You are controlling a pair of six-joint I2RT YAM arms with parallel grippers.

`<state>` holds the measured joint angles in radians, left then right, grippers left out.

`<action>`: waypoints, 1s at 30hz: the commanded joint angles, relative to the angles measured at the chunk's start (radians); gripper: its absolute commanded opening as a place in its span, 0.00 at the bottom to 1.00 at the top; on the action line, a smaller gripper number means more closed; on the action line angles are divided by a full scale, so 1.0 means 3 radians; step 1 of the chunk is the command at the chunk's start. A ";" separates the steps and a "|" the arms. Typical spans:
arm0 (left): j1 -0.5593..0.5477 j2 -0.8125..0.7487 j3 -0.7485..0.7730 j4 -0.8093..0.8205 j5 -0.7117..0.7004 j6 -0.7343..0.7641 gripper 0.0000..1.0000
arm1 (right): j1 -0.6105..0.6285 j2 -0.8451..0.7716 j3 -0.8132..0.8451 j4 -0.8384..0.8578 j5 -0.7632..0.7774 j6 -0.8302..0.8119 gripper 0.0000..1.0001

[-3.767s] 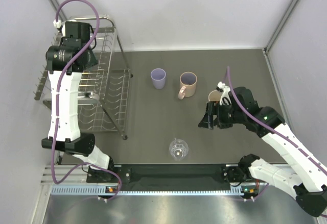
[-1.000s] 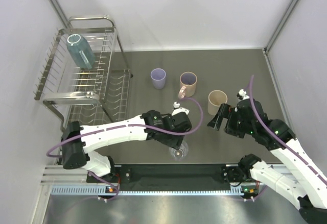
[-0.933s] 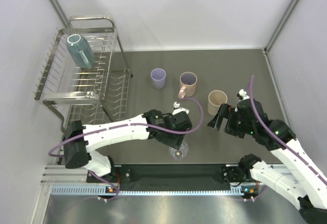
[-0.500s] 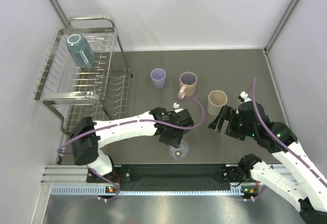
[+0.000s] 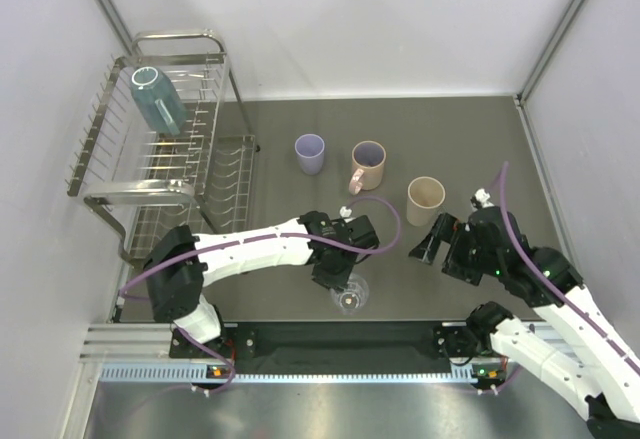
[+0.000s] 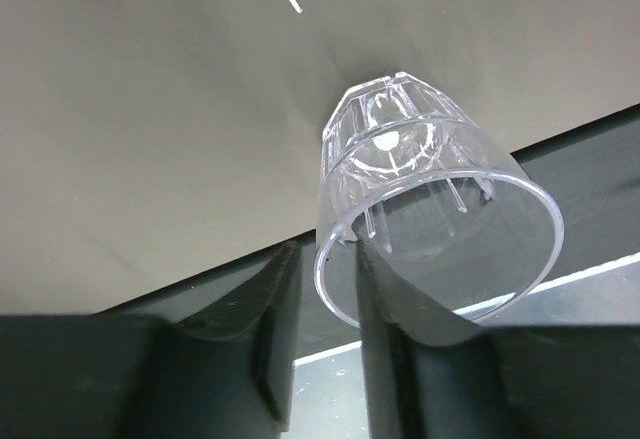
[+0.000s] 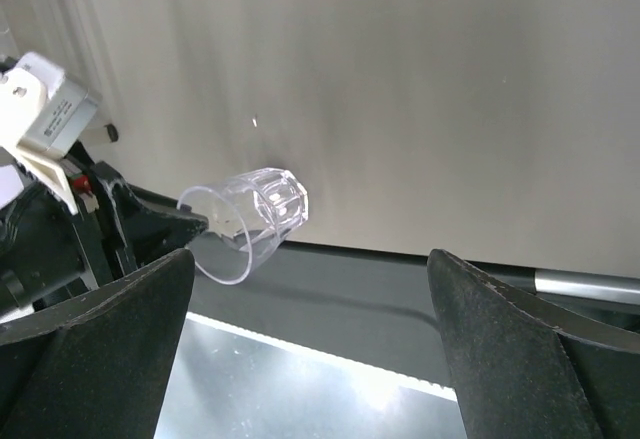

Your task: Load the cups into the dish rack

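The clear glass (image 5: 349, 295) stands upright near the table's front edge. My left gripper (image 5: 343, 281) is shut on its rim, with one finger inside and one outside, as the left wrist view shows (image 6: 328, 254) on the glass (image 6: 420, 189). My right gripper (image 5: 428, 242) is open and empty, just in front of the beige tumbler (image 5: 425, 199). Its wrist view (image 7: 310, 259) shows the glass (image 7: 245, 219) ahead. The lavender tumbler (image 5: 310, 153) and pink mug (image 5: 368, 164) stand mid-table. A teal-blue cup (image 5: 155, 99) lies in the dish rack (image 5: 140, 191).
The rack fills the far left of the table. A black rail (image 5: 340, 339) and a lit metal strip run along the near edge, just in front of the glass. White walls close in the table at the back and on both sides.
Since 3.8 s ago my left gripper left the teal-blue cup in the rack and came to the glass. In the last second it settled onto the rim. My right gripper drew back from the beige tumbler.
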<state>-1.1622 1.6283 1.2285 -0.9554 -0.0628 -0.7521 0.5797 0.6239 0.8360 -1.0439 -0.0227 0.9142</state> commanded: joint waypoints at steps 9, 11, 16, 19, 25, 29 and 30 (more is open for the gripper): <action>0.0024 -0.0054 0.0113 -0.0103 -0.0036 0.0063 0.00 | -0.0020 0.0042 0.0076 -0.0013 -0.0477 0.0174 0.98; 0.0024 -0.0130 0.0271 -0.0245 -0.0194 0.0063 0.00 | -0.0020 0.0108 0.0179 -0.0124 -0.0451 0.0245 0.98; 0.0039 -0.0329 0.0919 -0.0496 -0.0618 0.0088 0.00 | -0.0050 0.0400 0.0542 -0.0304 -0.0583 0.0434 0.97; 0.0044 -0.0462 0.1242 -0.0502 -0.0910 0.0195 0.00 | -0.0066 0.0482 0.0746 -0.0228 -0.0665 0.0644 0.98; 0.0044 -0.0988 0.1254 -0.0079 -0.1508 0.0502 0.00 | -0.0107 0.0508 0.0844 0.0160 -0.0885 0.1344 0.99; 0.0044 -0.1433 0.0968 0.0738 -0.1774 0.0850 0.00 | -0.0122 0.0349 0.0502 0.0886 -0.0998 0.2145 0.99; 0.0044 -0.1601 0.0830 0.0892 -0.1846 0.0876 0.00 | -0.0122 0.0273 0.0349 0.1318 -0.0993 0.2274 1.00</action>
<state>-1.1526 1.2495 1.5471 -0.9184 -0.4911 -0.5751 0.5549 0.7498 1.0039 -0.9207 -0.2829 1.3838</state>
